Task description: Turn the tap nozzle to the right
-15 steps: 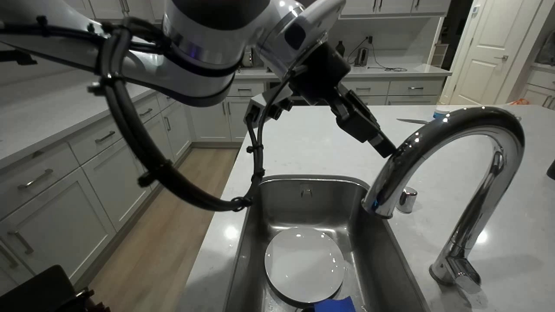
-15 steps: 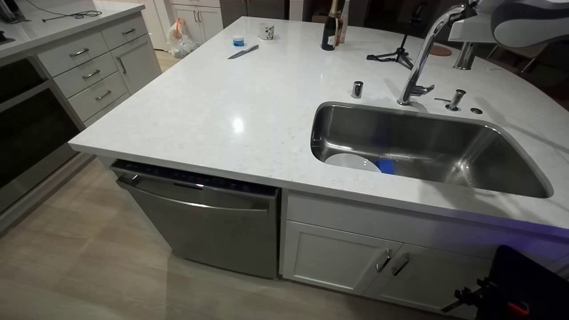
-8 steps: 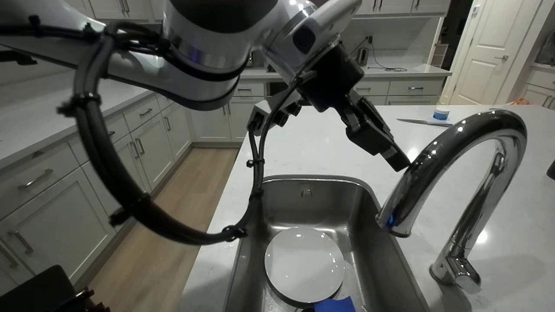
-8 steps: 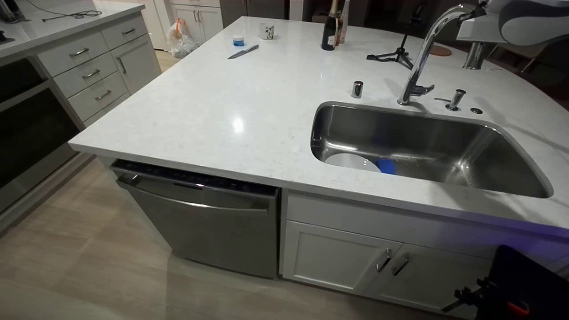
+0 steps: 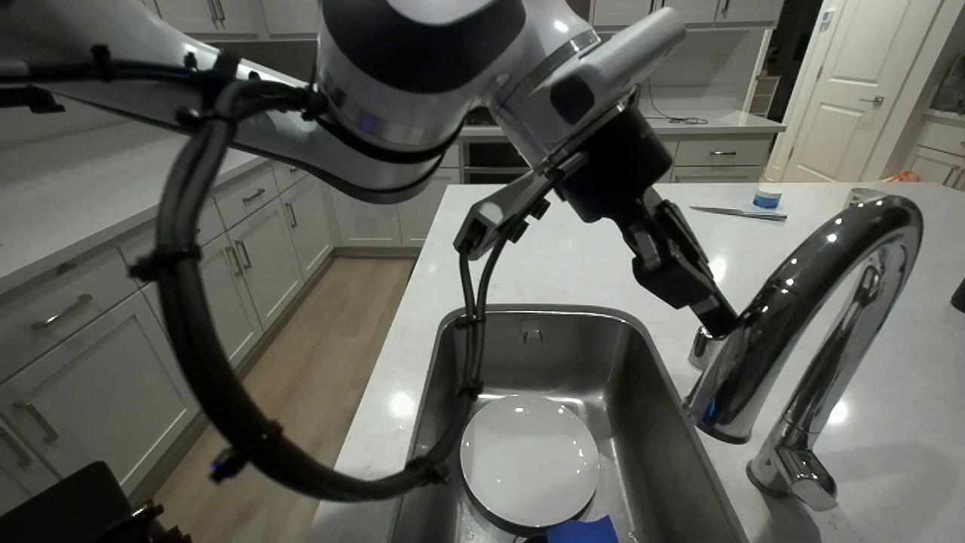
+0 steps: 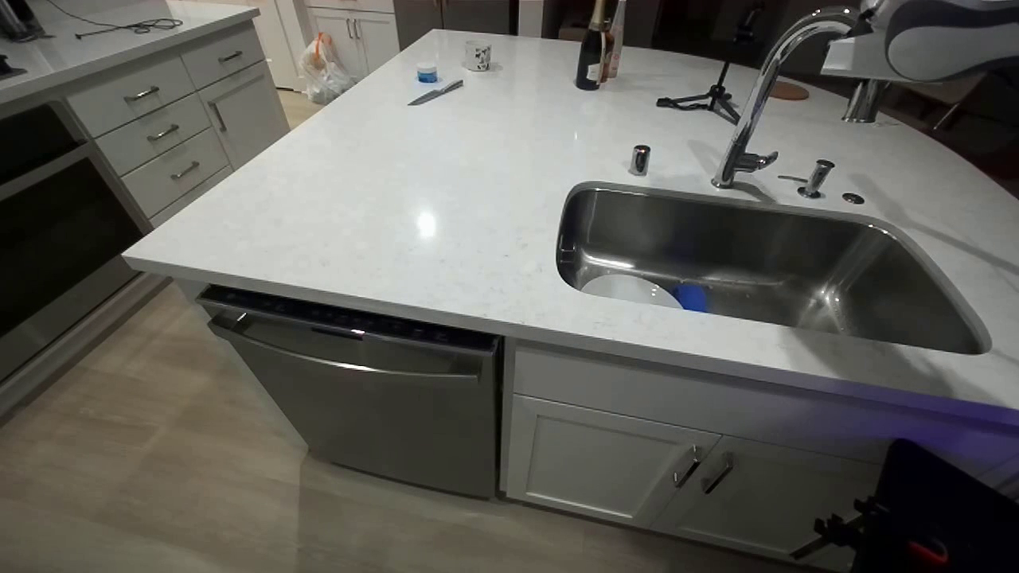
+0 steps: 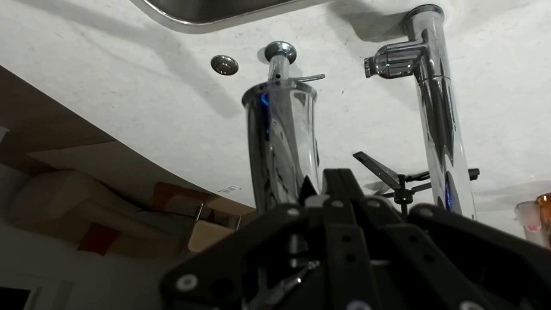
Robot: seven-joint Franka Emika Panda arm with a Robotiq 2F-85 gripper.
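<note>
The tap nozzle, a thick chrome gooseneck spout (image 5: 776, 328), arches up from its round base and curves down over the sink's edge. It also shows in an exterior view (image 6: 752, 119), partly hidden by the arm, and in the wrist view its outlet end (image 7: 282, 142) hangs left of the riser. My gripper (image 5: 724, 320) presses its fingertips against the side of the spout's downward part. In the wrist view the fingertips (image 7: 340, 172) are together, just right of the spout, with nothing between them.
The sink (image 5: 550, 308) holds a white plate (image 5: 528, 460) and a blue item (image 5: 580, 532). A chrome button (image 6: 639, 160), soap dispenser (image 6: 817, 179), black tripod (image 6: 708, 103), bottle (image 6: 591, 56), knife (image 6: 435, 93) and small jar (image 6: 427, 73) stand or lie on the counter.
My gripper has moved right and downward in an exterior view, staying against the spout. The spout's outlet end has swung the same way, while its base has stayed in place.
</note>
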